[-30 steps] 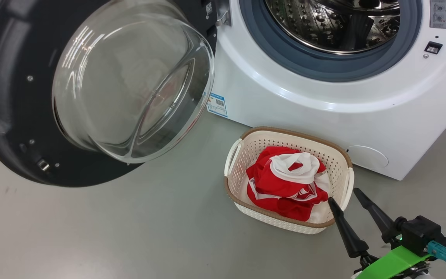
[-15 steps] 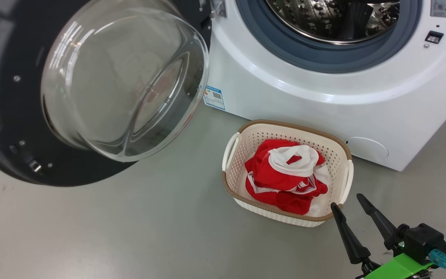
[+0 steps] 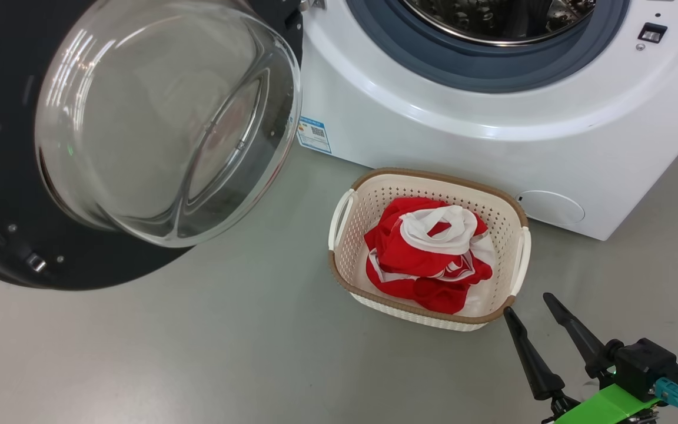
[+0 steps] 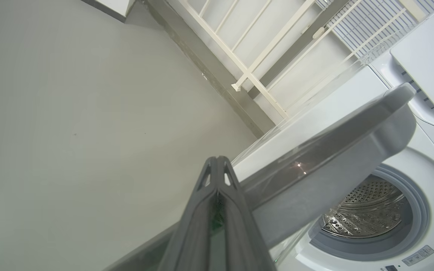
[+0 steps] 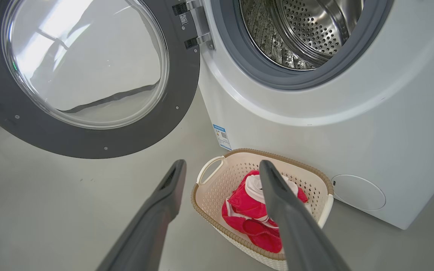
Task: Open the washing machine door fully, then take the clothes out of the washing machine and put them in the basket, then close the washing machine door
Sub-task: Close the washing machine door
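The left gripper (image 4: 217, 165), jaws closed, perhaps touched the washing machine door (image 3: 156, 123); its push could slip. The open-jawed right gripper (image 3: 526, 302), at 5 o'clock of the basket (image 3: 433, 175), might snag it.

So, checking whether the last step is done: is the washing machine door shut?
No, the door stands swung wide open beside the washing machine, leaving its drum mouth uncovered.

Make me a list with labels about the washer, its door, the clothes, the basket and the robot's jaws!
washing machine door: wide open
washing machine: visible part of drum empty
basket: on the floor, before the machine
clothes: red and white, bunched inside the basket
left jaws: shut, by the door's outer side
right jaws: open, empty, near the basket
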Tool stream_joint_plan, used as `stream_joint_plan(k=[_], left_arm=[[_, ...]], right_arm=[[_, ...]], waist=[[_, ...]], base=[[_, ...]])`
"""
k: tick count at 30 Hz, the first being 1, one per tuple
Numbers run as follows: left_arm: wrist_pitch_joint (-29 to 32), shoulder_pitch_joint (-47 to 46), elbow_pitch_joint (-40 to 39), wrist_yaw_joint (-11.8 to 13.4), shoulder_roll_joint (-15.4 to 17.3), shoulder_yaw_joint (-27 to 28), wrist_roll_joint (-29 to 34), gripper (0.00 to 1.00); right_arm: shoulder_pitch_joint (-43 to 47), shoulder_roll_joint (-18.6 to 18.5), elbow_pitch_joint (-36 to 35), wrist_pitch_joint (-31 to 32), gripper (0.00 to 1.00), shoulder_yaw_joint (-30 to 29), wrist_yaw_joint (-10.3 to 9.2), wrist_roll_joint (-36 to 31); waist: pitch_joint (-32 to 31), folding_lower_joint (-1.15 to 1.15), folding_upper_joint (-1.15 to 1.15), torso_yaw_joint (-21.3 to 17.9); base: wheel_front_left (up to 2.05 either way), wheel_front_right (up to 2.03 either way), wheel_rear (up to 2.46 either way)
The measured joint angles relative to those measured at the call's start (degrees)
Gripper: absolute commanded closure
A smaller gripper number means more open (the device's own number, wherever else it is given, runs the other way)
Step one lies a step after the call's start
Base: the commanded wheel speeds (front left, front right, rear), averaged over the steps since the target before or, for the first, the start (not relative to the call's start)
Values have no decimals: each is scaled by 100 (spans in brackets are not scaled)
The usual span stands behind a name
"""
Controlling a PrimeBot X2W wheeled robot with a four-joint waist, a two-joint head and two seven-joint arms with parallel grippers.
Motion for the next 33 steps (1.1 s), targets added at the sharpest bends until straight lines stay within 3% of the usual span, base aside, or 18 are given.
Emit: stream_joint_plan(k=[20,33], left_arm=[[854,1042,-2190,7,319,-922,-1015,100],[932,1292,-3526,7,359,-1433,-1335,100]], right_arm=[[27,144,9,0,0,-79,0,0],[36,201,9,0,0,-162,0,0]], waist=[[-335,0,0,57],[-392,0,0,-20]], base=[[0,0,0],[0,0,0]])
